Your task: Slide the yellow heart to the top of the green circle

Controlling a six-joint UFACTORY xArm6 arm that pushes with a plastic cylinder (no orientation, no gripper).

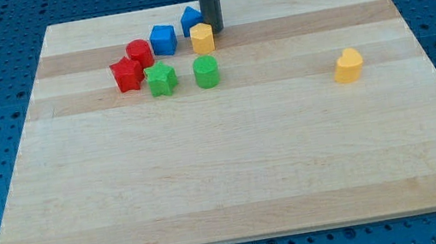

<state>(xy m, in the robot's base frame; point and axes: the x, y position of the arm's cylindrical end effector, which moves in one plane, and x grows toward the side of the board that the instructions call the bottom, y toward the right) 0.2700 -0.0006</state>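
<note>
Yellow heart (pixel 348 66) alone; rod upright, my tip (pixel 214 31) beside yellow block (pixel 202 38).

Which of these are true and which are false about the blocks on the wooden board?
1. My tip is right beside a yellow block. True.
2. The yellow heart sits alone at the view's right. True.
3. The green circle touches the yellow heart. False: they are far apart.
4. There are three red blocks. False: only two, a red one and a red one.
5. A green star lies left of the green circle. True.
</note>
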